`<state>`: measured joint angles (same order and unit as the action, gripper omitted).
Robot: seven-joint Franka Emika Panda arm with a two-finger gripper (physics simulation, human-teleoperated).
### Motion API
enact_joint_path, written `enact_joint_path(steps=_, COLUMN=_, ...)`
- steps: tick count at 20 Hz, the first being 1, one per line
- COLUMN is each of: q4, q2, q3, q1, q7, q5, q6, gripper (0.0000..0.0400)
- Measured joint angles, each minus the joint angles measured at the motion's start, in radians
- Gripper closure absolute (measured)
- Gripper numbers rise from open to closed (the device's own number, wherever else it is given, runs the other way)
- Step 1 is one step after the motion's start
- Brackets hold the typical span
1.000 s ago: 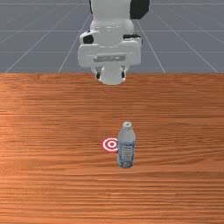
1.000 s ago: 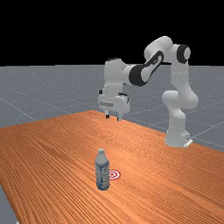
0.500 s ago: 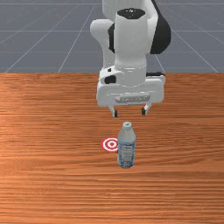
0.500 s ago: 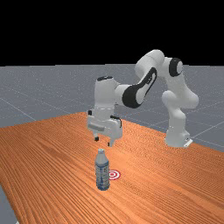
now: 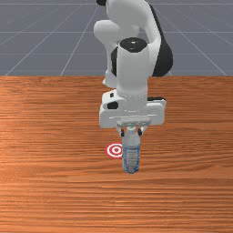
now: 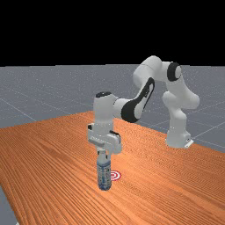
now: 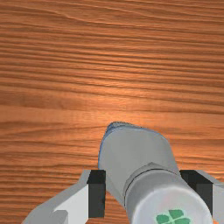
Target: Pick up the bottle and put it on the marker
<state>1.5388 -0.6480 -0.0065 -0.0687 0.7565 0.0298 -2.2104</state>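
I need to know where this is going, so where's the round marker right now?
In the front view, the red-and-white bullseye marker lies on the table, to the front view's left of the bottle, which hides its edge.

The marker (image 5: 115, 150) lies on the desk (image 5: 54, 191); the bottle (image 5: 131, 159) is near it (toward the front view's right), between the hand's (image 5: 131, 133) two fingers.
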Motion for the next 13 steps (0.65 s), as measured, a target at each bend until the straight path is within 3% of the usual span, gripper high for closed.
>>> enact_joint_path(steps=7, q4=0.261, q2=0.25, q3=-0.001, q1=0.009, q7=-0.004, q5=0.014, q6=-0.013, gripper=0.0159)
enact_joint_path(steps=12, q4=0.349, q2=0.267, q3=-0.02, q1=0.024, q7=-0.003, q5=0.006, q6=-0.066, gripper=0.0159)
enact_joint_path(steps=13, q4=0.353, q2=0.268, q3=-0.022, q1=0.026, q7=-0.005, q5=0.005, q6=-0.068, gripper=0.0094)
